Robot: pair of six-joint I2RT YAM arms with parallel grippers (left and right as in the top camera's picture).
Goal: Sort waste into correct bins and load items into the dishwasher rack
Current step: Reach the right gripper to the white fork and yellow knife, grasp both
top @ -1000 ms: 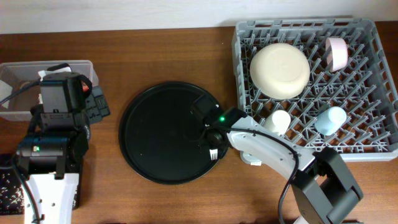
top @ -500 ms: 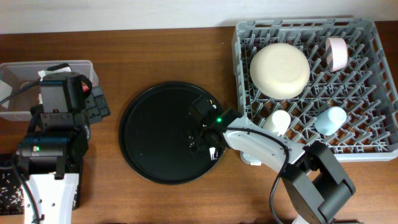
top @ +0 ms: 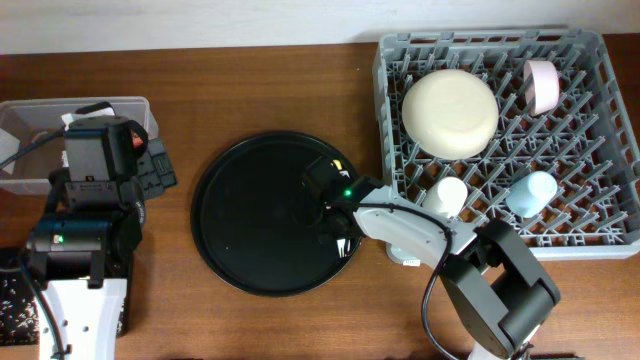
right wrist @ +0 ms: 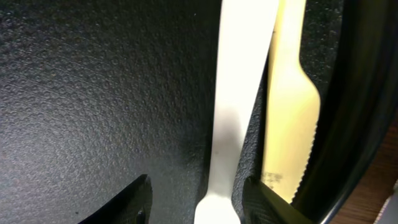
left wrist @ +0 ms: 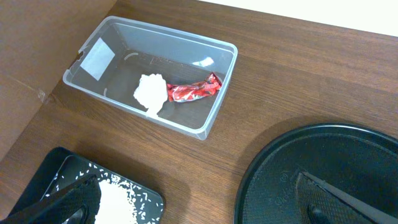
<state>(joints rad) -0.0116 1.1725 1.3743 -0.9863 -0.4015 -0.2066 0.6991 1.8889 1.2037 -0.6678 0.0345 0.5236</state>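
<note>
Overhead, dishwasher rack point(top: 600, 60): 3 o'clock on the worktop point(top: 250, 80); plate point(top: 450, 110) and cups point(top: 447, 195) are in it.
Round black tray point(top: 240, 210): centre; the fork lies at its 3 o'clock rim.
Right arm point(top: 410, 225): comes in from 5 o'clock, low across the tray rim, wrist tipped down.
Right tool point(right wrist: 196, 205): spread, straddling the white shaft, not yet pinching.
Left tool point(left wrist: 199, 208): spread, hanging at 9 o'clock.
Fork point(right wrist: 233, 93): flat on the tray, with a pale yellow toothed piece point(right wrist: 289, 106) just beside it.
Grasp, my judgement: centre on the shaft and go down to the tray floor. Keep the outer finger clear of the yellow piece and the rim, close firmly, and lift level.
</note>
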